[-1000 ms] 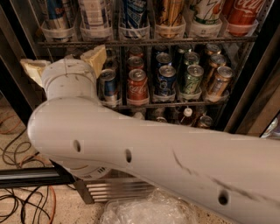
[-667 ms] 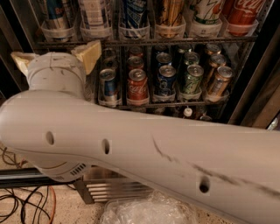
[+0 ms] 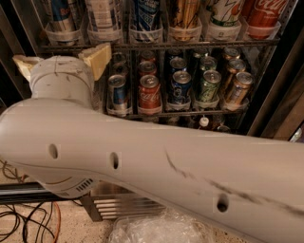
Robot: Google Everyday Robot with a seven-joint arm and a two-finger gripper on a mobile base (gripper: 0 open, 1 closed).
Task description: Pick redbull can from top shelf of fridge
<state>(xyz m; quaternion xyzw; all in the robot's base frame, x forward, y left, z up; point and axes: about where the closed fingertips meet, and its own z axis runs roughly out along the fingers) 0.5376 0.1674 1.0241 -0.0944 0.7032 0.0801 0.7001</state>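
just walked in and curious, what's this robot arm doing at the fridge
The robot's arm reaches across the view toward the fridge. Its gripper is open and hovers at the left, just below the top shelf. The redbull can stands in a cup near the left end of that shelf, above the gripper and not yet grasped.

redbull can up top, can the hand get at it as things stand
Probably yes: the open hand sits just below the redbull can on the top shelf, nothing visible between them, though it must rise first.
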